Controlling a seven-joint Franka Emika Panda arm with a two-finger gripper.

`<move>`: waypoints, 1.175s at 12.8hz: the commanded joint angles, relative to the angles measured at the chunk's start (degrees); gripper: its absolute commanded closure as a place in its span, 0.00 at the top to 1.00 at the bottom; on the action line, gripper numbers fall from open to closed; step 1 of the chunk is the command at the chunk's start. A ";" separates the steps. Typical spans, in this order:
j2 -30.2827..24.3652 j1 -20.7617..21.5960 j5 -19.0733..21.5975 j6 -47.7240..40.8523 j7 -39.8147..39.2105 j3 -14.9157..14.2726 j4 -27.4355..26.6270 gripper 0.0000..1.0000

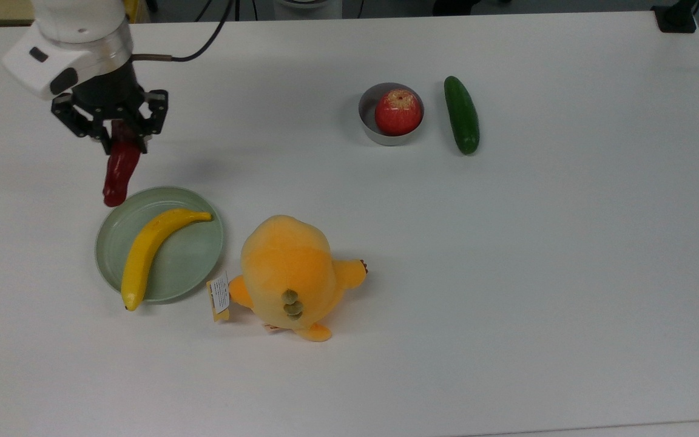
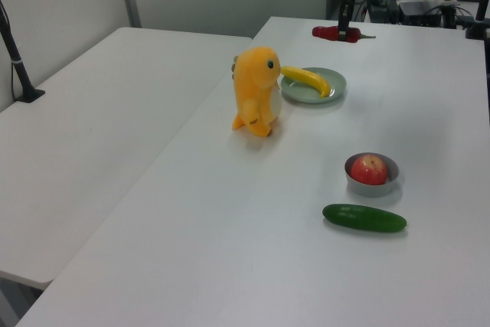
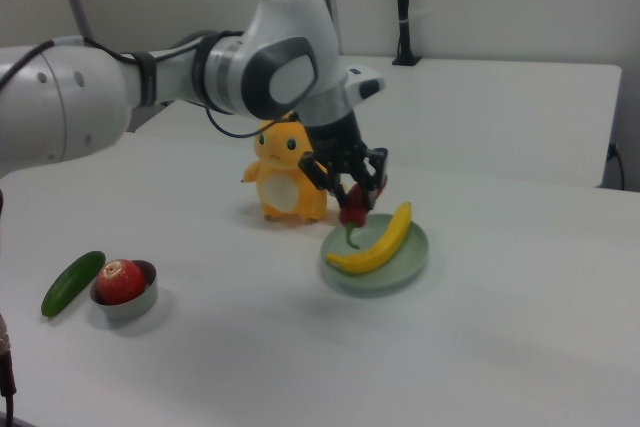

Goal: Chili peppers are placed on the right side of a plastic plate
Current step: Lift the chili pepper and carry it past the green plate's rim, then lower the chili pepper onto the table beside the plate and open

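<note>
**Chili carried, not yet set down**

Pincer [image 1: 120, 141] pinching chili pepper [image 1: 118, 173] by stem end, aloft off counter [image 1: 507, 273]. Tip hanging just past plastic plate [image 1: 189, 258] rim, at the top view's upper left. Banana [image 1: 152, 249] across plate. Left: lowering beside plate, releasing.
</note>
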 commanded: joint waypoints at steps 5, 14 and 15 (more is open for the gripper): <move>7.31 -4.83 0.15 16.01 -5.28 0.10 1.59 0.27; 18.03 -7.99 0.07 34.56 -5.28 0.10 1.24 0.28; 18.48 -8.60 -0.11 34.67 -5.37 0.10 1.24 0.30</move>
